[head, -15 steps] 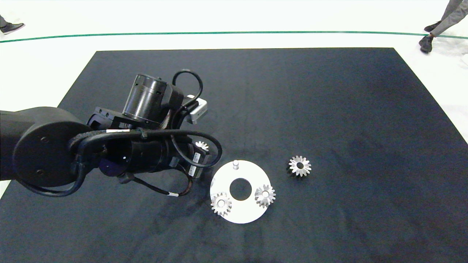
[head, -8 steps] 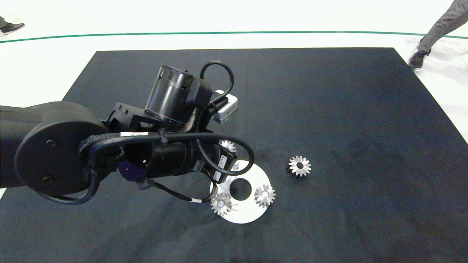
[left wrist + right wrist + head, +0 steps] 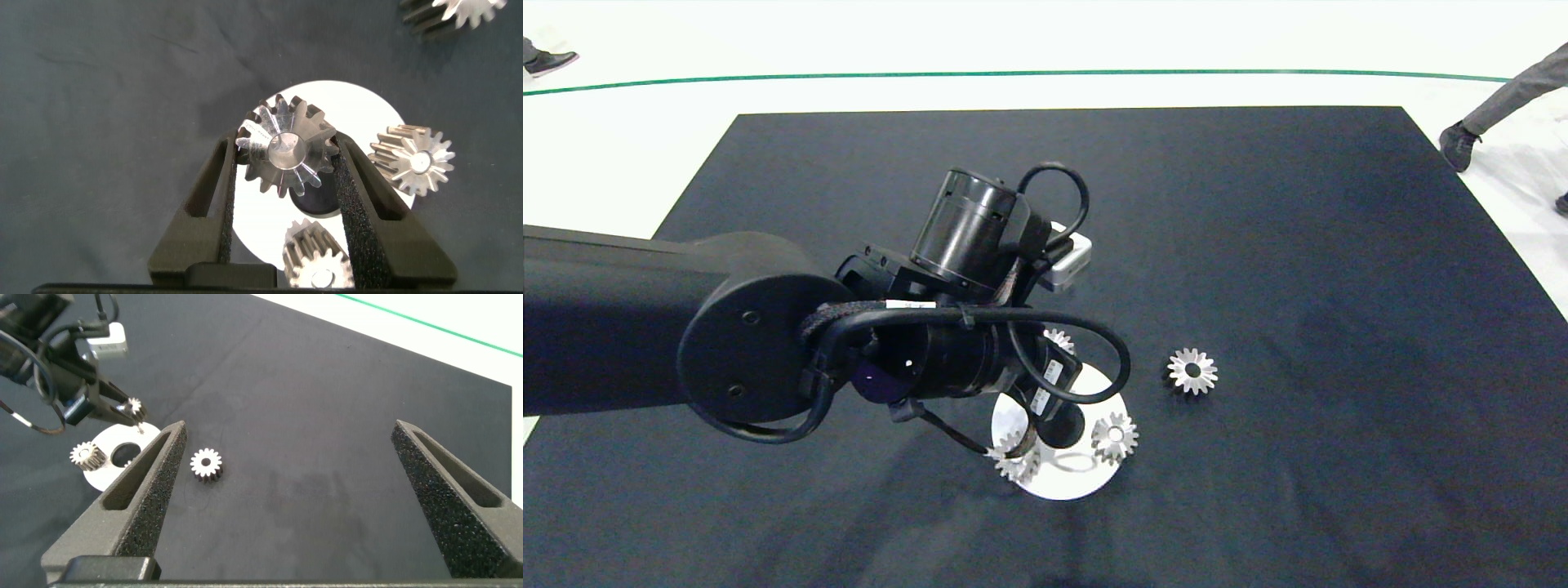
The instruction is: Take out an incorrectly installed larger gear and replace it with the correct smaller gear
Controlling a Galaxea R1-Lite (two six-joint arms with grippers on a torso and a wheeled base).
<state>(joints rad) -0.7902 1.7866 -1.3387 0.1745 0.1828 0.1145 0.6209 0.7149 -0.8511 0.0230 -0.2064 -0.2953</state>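
Seemingly, the job is well past its midpoint. On the left, the left gripper (image 3: 288,163) is held over the white disc (image 3: 1058,488), its two fingers clamped on the smaller gear (image 3: 285,155), which hangs just above the disc's rear part, where the empty post is judged to stand, hidden under the gear. Lowering the bore onto that post and letting go is what remains. On the disc's near side two more small gears are seated: one at the left edge (image 3: 1013,463), partly covered by the arm's cable, and one at the right (image 3: 1114,437), both about a gear's width clear of where the held gear is to go. Further right, the larger gear (image 3: 1192,371) lies on the black mat (image 3: 1298,245), apart from the disc, so removal is judged complete. The right gripper (image 3: 298,490) is parked high off to the right, fingers spread wide and empty. Beyond the mat, a person's shoe (image 3: 1455,145) is seen on the floor.
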